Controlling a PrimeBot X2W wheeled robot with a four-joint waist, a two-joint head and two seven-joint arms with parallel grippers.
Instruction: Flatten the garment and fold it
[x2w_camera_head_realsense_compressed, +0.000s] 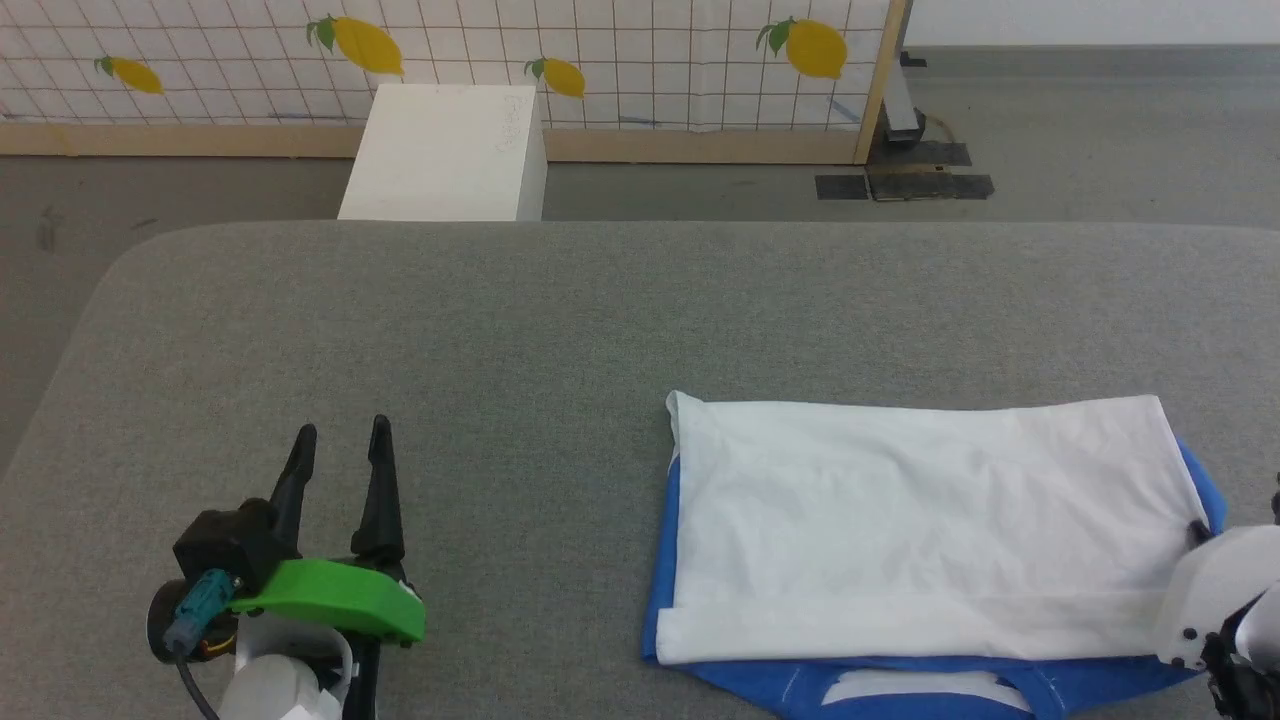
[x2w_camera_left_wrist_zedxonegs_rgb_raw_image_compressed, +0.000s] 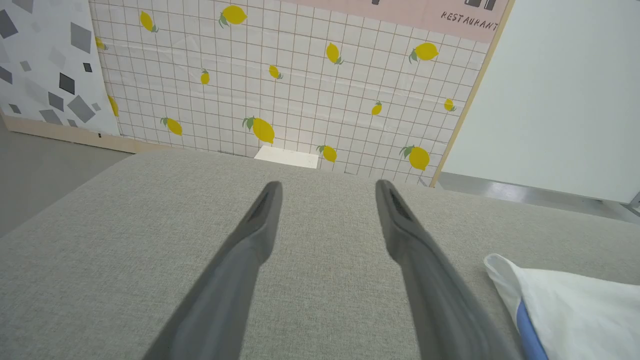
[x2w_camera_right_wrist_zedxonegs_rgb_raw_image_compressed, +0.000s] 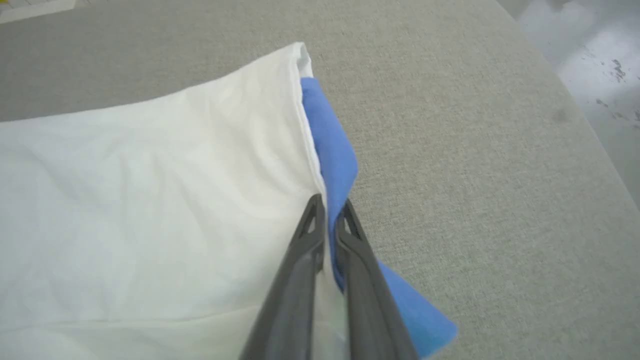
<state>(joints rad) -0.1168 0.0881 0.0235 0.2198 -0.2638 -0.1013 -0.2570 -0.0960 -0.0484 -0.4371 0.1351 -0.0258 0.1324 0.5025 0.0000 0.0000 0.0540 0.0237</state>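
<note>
Your soft blue-and-white jersey T-shirt (x2w_camera_head_realsense_compressed: 930, 520) lies part-folded, white over blue, at the right front of the grey fabric-covered desk (x2w_camera_head_realsense_compressed: 600, 320). Right gripper (x2w_camera_right_wrist_zedxonegs_rgb_raw_image_compressed: 330, 206): jaws pinched on its right edge. Left gripper (x2w_camera_head_realsense_compressed: 342, 428): jaws apart, well clear. Expect light, limp cloth; take corners.

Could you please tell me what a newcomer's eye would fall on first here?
The garment, white folded over blue, lies flat at the right of the grey table. The right gripper is shut on its right edge, while the left gripper is open at the table's near left. Behind stands a lemon-patterned screen.
</note>
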